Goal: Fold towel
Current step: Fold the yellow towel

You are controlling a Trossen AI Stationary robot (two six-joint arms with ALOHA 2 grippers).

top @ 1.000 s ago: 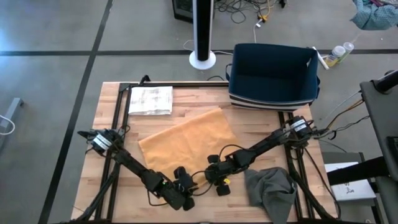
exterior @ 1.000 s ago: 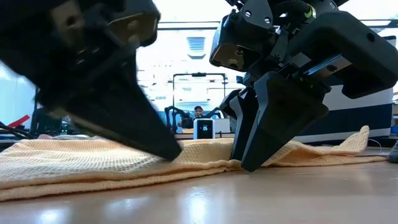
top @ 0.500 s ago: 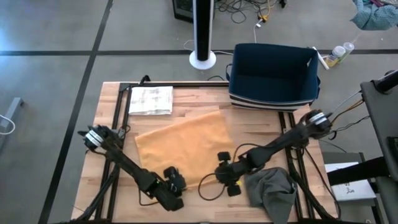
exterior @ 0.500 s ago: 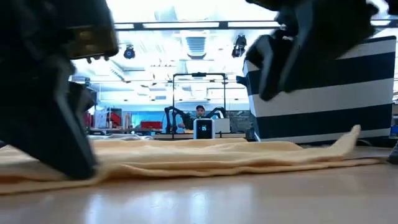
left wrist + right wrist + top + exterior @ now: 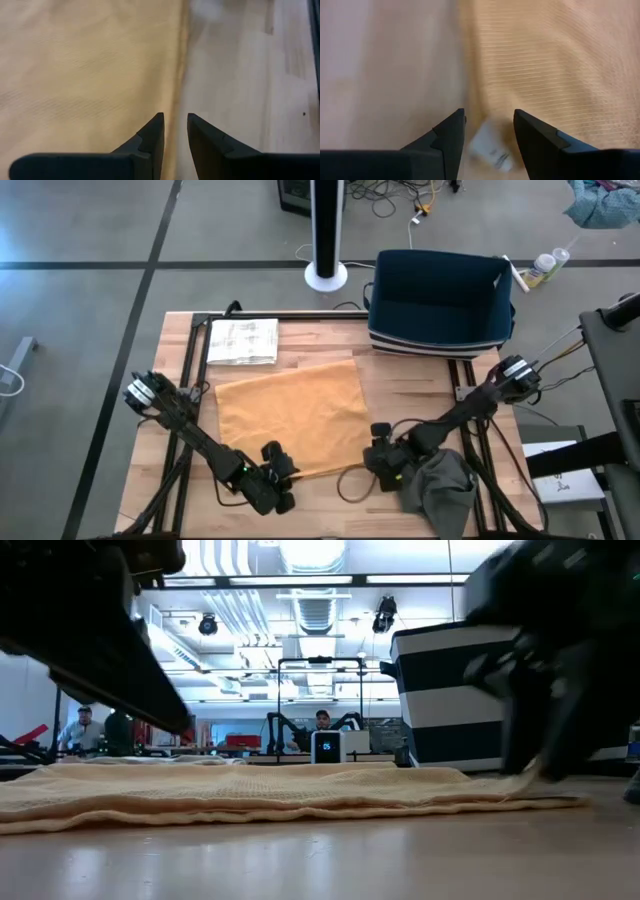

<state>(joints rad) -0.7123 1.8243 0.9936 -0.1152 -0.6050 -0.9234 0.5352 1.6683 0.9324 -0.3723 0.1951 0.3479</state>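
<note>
Both grippers have swung outward since the earlier frames, from side by side at the towel's near edge, the right one to its near corner, and the towel point(image 5: 292, 417) now lies squarer to the table point(image 5: 420, 395) than a sec ago, spread flat in more than one layer, centre-left. Already folded, judging by how it lies.

Left gripper point(image 5: 272, 477) sits about midway along the near edge; wrist view shows its fingers point(image 5: 155, 131) narrow, a slim gap, nothing between them, towel edge running straight ahead w/ cloth on one side, bare wood on the other. Right gripper point(image 5: 385, 463) is at the near-right corner; fingers point(image 5: 451, 131) stand apart, not closed on cloth, though a white tag point(image 5: 487, 146) and the towel edge lie in the gap.

Key relation: towel stretches away from both grippers toward the blue bin point(image 5: 440, 300), its long side running across the table; only the right arm is at its own corner, but a lift-and-carry toward the far edge looks like the next move.

Hard to tell: whether either fingertip touches cloth. Low view is blurred by both arms, fingertips not visible. Grey cloth point(image 5: 435, 485) lies just beside the right gripper; a white folded item point(image 5: 242, 340) lies past the far-left corner.
</note>
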